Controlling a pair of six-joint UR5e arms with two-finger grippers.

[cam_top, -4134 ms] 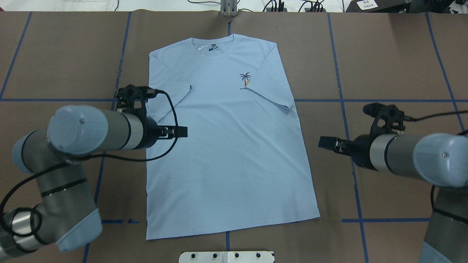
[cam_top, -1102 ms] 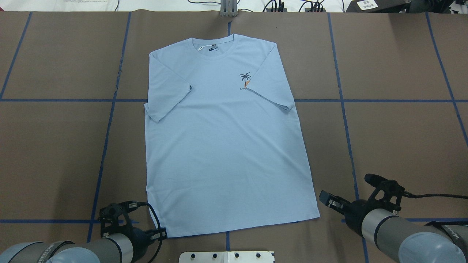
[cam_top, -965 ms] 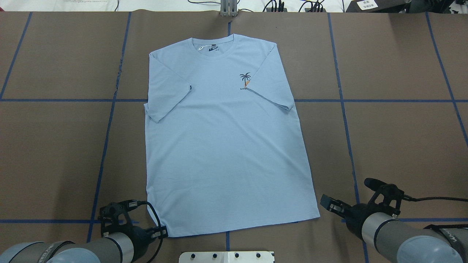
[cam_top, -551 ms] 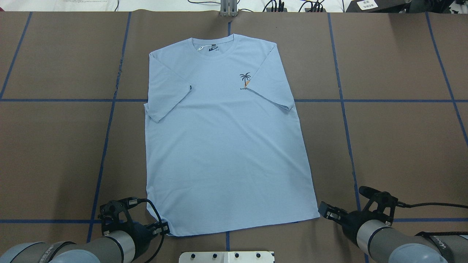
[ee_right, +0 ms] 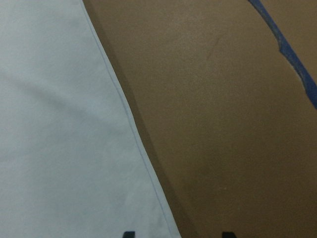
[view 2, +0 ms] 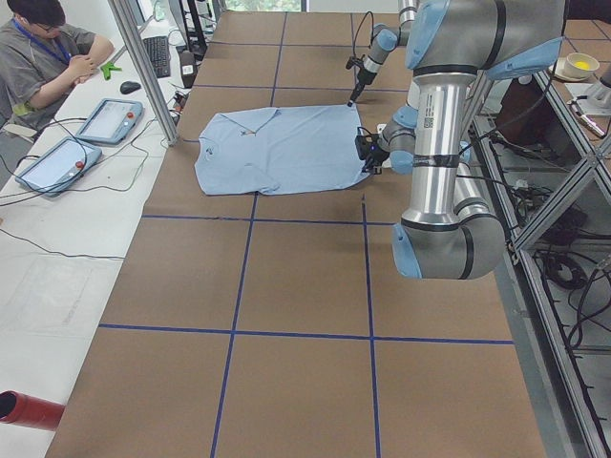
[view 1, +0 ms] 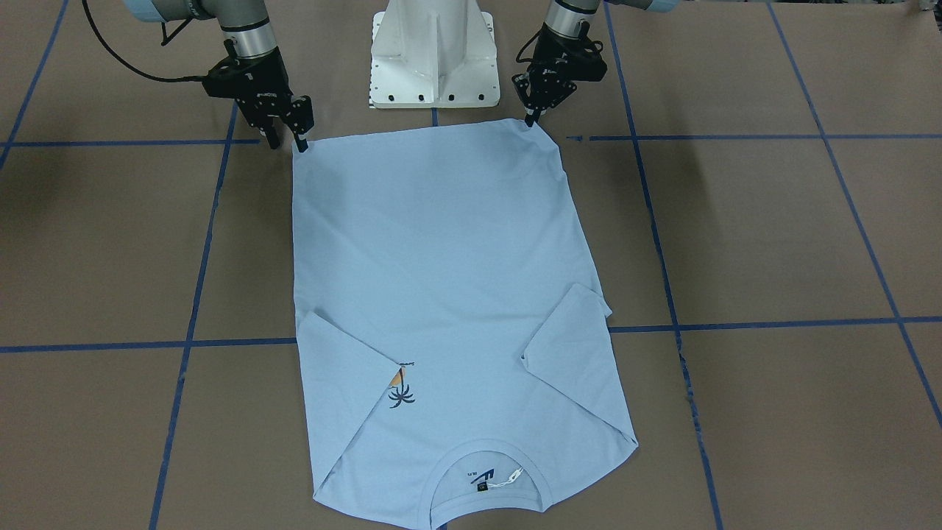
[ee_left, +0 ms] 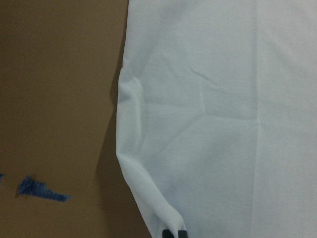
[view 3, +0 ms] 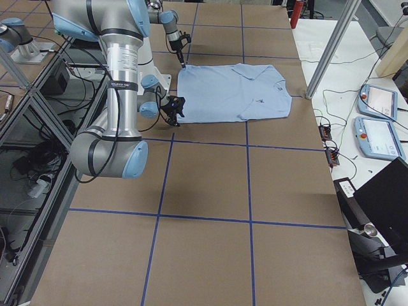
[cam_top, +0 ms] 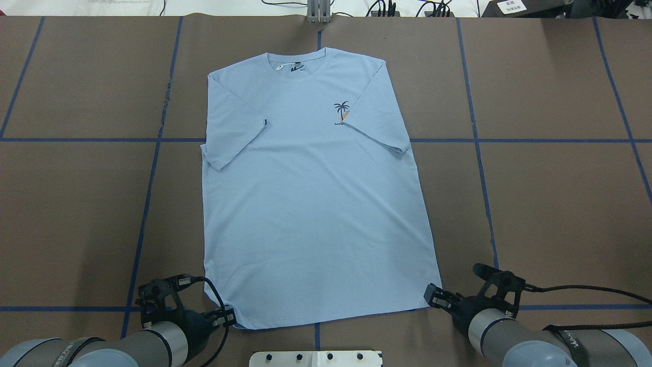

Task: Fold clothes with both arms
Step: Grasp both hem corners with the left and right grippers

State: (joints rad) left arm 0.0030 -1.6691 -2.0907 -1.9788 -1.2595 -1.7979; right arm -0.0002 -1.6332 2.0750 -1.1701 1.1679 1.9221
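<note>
T-shirt (cam_top: pixel 316 214): sleeves tucked, body unfolded; left end effector (cam_top: pixel 229 320) pinches seven-o'clock hem corner; right end effector (cam_top: pixel 432 297), five o'clock, spread wide, empty.

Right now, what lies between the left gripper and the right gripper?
Only the T-shirt, its bottom hem running from left gripper to right gripper; the overhead view shows it.

The left gripper (cam_top: pixel 230 320) has dropped back along the T-shirt (cam_top: pixel 316 204) and pinched its near left corner, puckering it. The right gripper (cam_top: pixel 433 297), jaws apart, has reached the right corner.
</note>
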